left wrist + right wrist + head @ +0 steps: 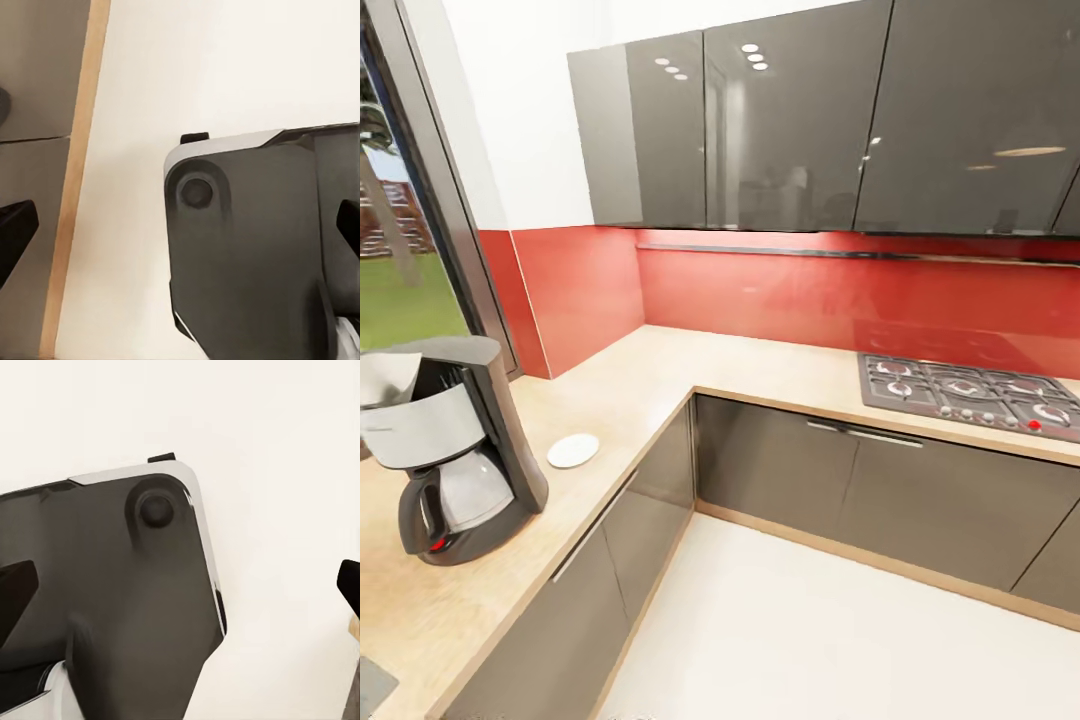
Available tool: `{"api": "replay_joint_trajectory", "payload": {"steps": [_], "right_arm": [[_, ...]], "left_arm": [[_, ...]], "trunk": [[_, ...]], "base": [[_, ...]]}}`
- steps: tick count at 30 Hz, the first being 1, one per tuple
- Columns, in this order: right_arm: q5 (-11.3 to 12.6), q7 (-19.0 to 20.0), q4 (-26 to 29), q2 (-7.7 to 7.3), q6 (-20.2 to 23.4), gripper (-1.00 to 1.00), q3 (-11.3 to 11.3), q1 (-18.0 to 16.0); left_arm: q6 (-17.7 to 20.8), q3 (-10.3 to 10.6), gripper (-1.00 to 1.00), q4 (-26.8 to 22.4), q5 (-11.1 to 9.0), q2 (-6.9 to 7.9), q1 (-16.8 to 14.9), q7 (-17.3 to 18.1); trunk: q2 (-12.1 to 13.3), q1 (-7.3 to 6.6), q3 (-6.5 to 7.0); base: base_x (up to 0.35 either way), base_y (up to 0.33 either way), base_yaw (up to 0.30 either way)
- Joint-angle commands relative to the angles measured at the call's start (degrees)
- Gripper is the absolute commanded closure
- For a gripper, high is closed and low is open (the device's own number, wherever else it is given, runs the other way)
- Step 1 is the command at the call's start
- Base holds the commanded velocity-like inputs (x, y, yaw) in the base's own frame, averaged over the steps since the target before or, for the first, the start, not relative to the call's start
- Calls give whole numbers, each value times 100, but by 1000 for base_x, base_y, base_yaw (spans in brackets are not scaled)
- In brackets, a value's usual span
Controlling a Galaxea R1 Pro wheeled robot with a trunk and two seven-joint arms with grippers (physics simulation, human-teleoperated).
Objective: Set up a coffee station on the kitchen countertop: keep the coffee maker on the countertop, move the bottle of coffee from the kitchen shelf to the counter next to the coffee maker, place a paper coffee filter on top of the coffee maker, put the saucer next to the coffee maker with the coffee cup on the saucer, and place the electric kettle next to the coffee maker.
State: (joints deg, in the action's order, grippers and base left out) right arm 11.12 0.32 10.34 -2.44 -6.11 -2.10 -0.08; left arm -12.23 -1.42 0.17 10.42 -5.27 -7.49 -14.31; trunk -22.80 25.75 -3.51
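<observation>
We face an L-shaped corner of the kitchen countertop [660,370], a light beige speckled slab with a wood-coloured edge strip over glossy grey cabinet fronts with slim bar handles. On its left run stands the coffee maker [455,450]: a tall machine with a curved dark grey back, a flat dark top, a silver-white filter housing and a glass carafe with a black loop handle and a small red mark near the base. The faint lettering on the housing is too small for us to read. A white paper coffee filter [385,378] sits crumpled at the top of the machine. Just beside the coffee maker, on the side towards the corner, lies the saucer [573,450], a small round flat white dish, apart from the machine and close to the counter edge.

On the far run we see a steel gas hob [970,392] with black grates and a row of knobs, one red. Behind it runs a smooth red backsplash [760,295], under mirror-glossy grey wall cabinets [810,120].

A pale floor [810,640] lies open between the cabinet runs.

Both wrist views look down at the floor and the robot's dark base [255,255]. The left gripper [180,232] and right gripper [180,596] each show black fingertips at opposite frame edges, jaws wide apart, holding nothing.
</observation>
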Motion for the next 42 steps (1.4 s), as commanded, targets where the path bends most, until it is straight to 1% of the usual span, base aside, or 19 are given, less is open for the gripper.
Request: {"api": "replay_joint_trajectory", "payload": {"steps": [1,10,16,19,21,24,26,42], "right_arm": [[22,3,3,0,-13,-100,-19,-1],[22,0,3,1,-13,-100,-19,-1],[22,3,3,-1,-13,-100,-20,-1],[22,-2,2,-1,-13,-100,-19,-1],[22,-6,2,0,-13,-100,-19,-1],[21,-9,-1,-1,-13,-100,-19,-1],[20,-11,-1,-2,-13,-100,-19,-1],[17,-23,-6,-2,-13,-100,-19,-1]], "left_arm": [[-17,-16,-100,9,57,-5,-7,-36],[-84,-28,-100,5,53,-2,-6,-49],[-98,-39,-100,-8,25,-1,-6,-54],[-96,-41,-100,-22,-41,5,-6,-58],[-95,-42,-100,-32,-131,7,-6,-63],[-98,-42,-100,-40,-234,10,-6,-79],[-101,-42,-100,-41,-266,13,-6,-92],[-104,-34,-100,-52,-307,44,-6,-107]], "trunk": [[-12,3,-12],[-12,3,-12],[-12,3,-12],[-12,3,-12],[-12,3,-12],[-12,3,-12],[-12,3,-12],[-12,3,-12]], "base": [[0,-217,277],[-80,-245,266],[-249,-169,61],[-308,-54,11],[-321,-20,67],[-276,-8,186],[-146,-3,236],[-15,0,272]]}}
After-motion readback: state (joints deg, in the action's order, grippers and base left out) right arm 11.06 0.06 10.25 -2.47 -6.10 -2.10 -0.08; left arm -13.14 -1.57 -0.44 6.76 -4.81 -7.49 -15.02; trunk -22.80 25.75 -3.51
